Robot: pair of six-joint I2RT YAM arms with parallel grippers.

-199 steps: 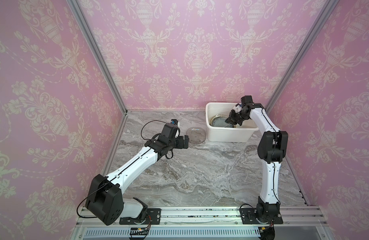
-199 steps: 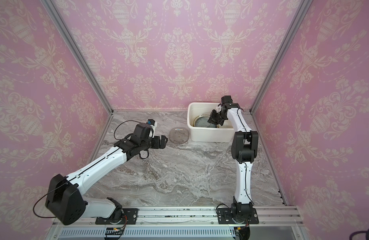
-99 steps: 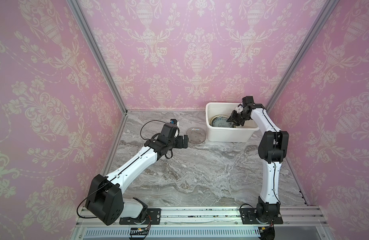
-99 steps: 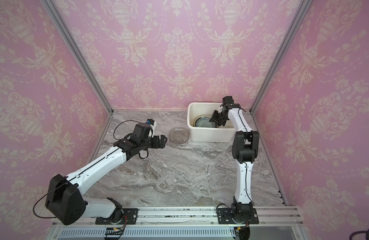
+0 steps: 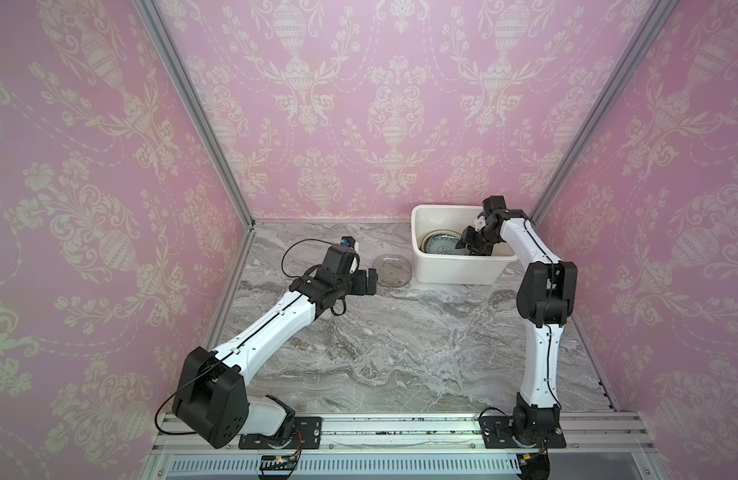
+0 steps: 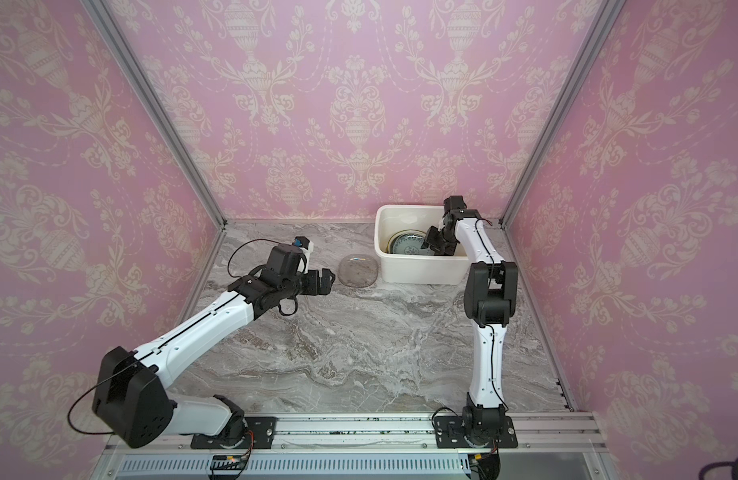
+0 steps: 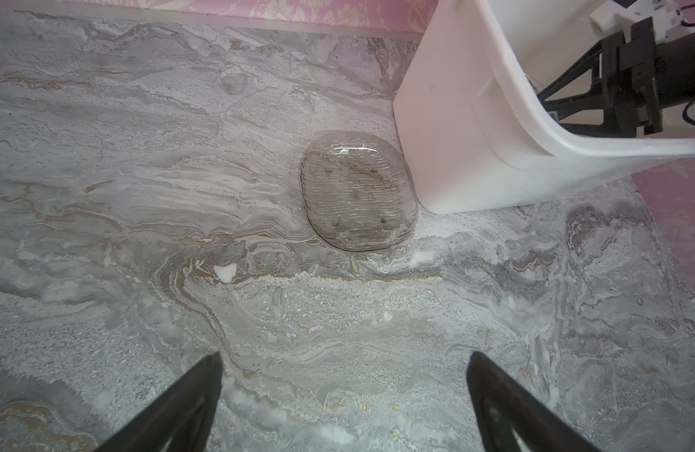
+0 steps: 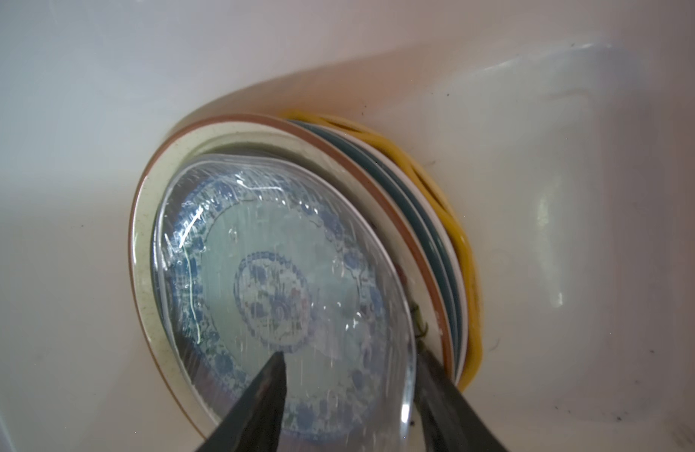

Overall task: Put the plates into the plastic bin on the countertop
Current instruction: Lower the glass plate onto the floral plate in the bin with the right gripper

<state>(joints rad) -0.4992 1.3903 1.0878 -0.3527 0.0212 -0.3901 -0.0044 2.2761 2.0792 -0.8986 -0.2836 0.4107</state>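
A clear glass plate [image 5: 393, 269] [image 6: 358, 270] [image 7: 357, 191] lies on the grey marble countertop [image 5: 400, 340], right beside the white plastic bin [image 5: 458, 270] [image 6: 421, 272] [image 7: 455, 137]. My left gripper [image 5: 373, 281] [image 6: 326, 281] [image 7: 344, 356] stands open and empty, just short of that plate. Inside the bin, another clear plate [image 8: 283, 274] tops a leaning stack: a teal patterned plate shows through it, then a cream plate [image 8: 150, 219] and a yellow scalloped one [image 8: 463, 250]. My right gripper [image 5: 469, 243] [image 6: 433, 241] [image 8: 349, 350] is in the bin, open, its fingers astride that clear plate's rim.
The silver aluminium rail [image 5: 400, 428] with both arm bases runs along the front edge. Pink patterned walls close in the left, back and right sides. The bin stands in the back right corner, near the wall. A black cable loops off my left wrist [image 5: 292, 257].
My right gripper's jaws have spread apart inside the bin, letting go of the clear plate, which now rests on the stack. The left arm has not moved.
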